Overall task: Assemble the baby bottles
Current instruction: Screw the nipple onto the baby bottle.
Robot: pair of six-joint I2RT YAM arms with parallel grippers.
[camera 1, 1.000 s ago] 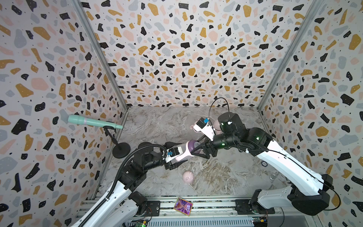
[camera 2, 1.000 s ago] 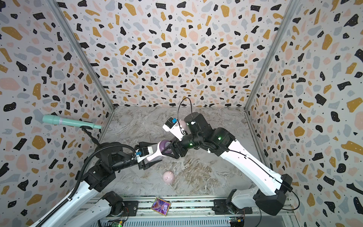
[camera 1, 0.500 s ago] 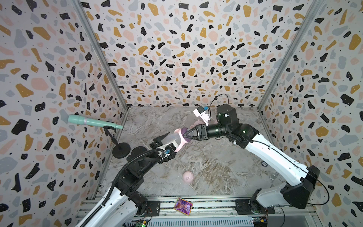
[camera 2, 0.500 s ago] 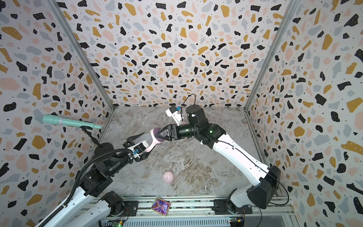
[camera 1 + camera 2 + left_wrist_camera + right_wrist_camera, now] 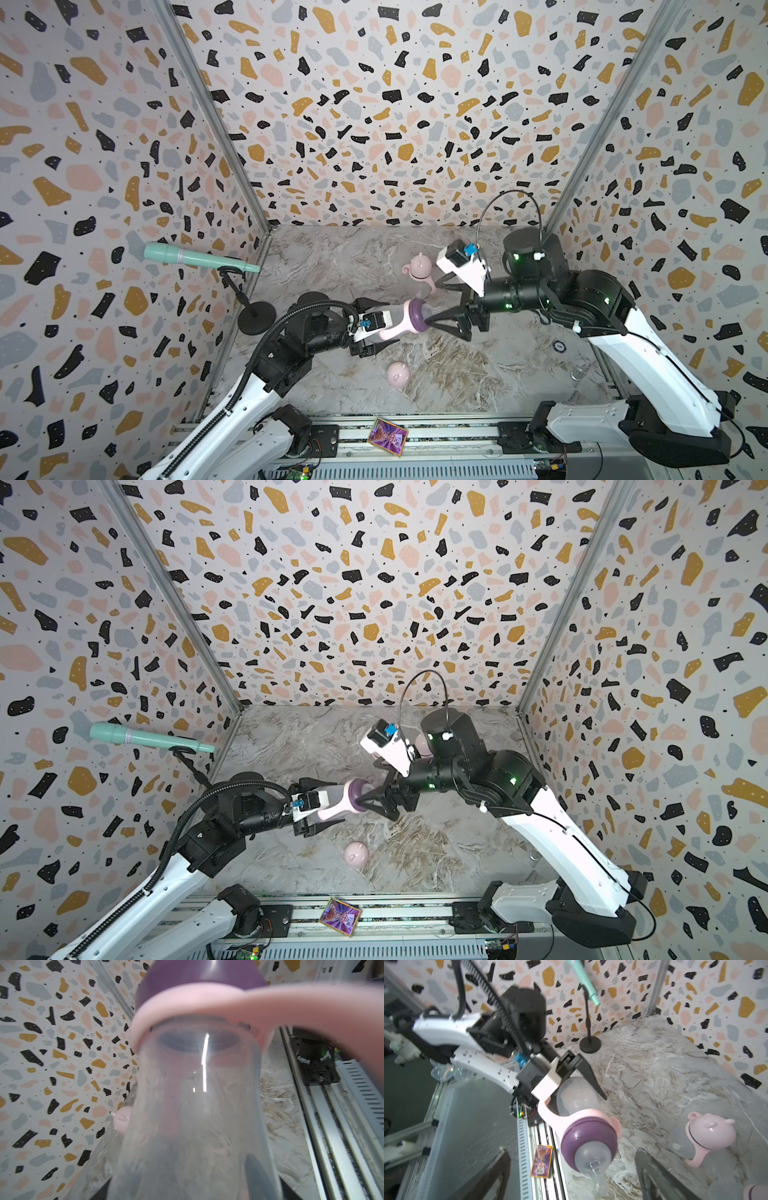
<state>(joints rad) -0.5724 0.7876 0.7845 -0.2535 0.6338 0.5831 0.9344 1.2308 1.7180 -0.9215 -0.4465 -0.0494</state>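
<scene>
Baby bottle hangs level in the air over the middle of the desk, its clear body clamped between the jaws of the left gripper, which reaches in from the left edge. From where I stand, the pink collar sits around its neck with one handle curving down. The purple teat ring is on beyond that, and the clear teat points toward the right arm. The right gripper faces it head-on. Its jaws stand wide apart, one on each side of the teat, and in the right wrist view neither finger touches the teat or the ring. A loose pink cap lies on the desk near the front edge, below the held bottle and apart from both arms. A second bottle stands on the desk toward the back edge, just behind the right gripper, with its collar and eared pink cap on. A teal microphone on a black stand sits by the left edge. A small colourful card lies on the rail past the front edge.
</scene>
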